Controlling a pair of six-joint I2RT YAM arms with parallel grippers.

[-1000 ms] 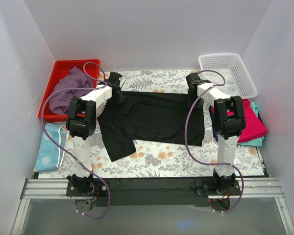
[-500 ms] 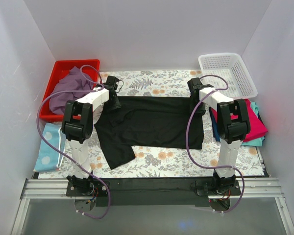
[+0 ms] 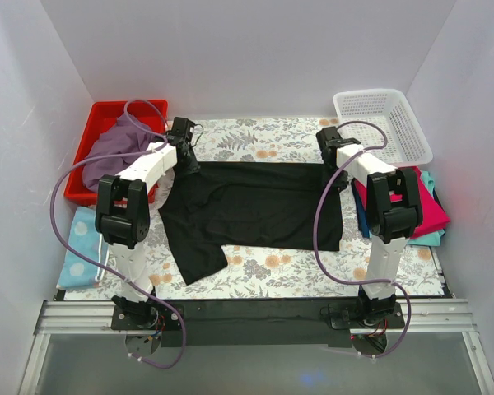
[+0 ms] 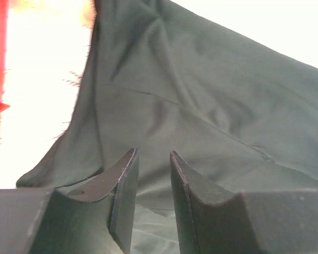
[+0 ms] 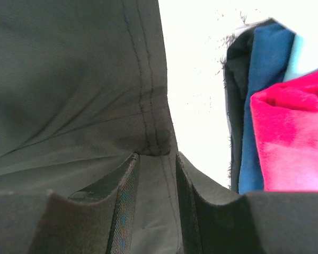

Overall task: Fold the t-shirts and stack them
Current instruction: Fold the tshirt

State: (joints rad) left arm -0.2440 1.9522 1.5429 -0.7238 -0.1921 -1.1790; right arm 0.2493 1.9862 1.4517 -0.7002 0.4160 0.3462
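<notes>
The large black t-shirt (image 3: 255, 202) lies spread on the floral table, one sleeve trailing toward the near left. My left gripper (image 3: 186, 164) is at its far left corner, part open above the black cloth (image 4: 201, 95), with nothing between the jaws (image 4: 151, 153). My right gripper (image 3: 337, 179) is at the far right corner, part open just over the stitched hem (image 5: 148, 106). The dusty purple t-shirt (image 3: 115, 148) lies crumpled in the red bin. Magenta-pink (image 3: 420, 206), teal (image 3: 431, 178) and dark blue (image 3: 361, 216) t-shirts are stacked at the right.
A red bin (image 3: 107, 107) stands at the far left and a white basket (image 3: 383, 123) at the far right. A light blue dotted cloth (image 3: 82, 247) lies at the left edge. The right wrist view shows the stack's magenta (image 5: 291, 132) and dark blue (image 5: 257, 106) layers close by.
The black t-shirt has slid a little toward the near side and its far edge now lies straighter. My left arm has swung left; my right arm has barely moved.
</notes>
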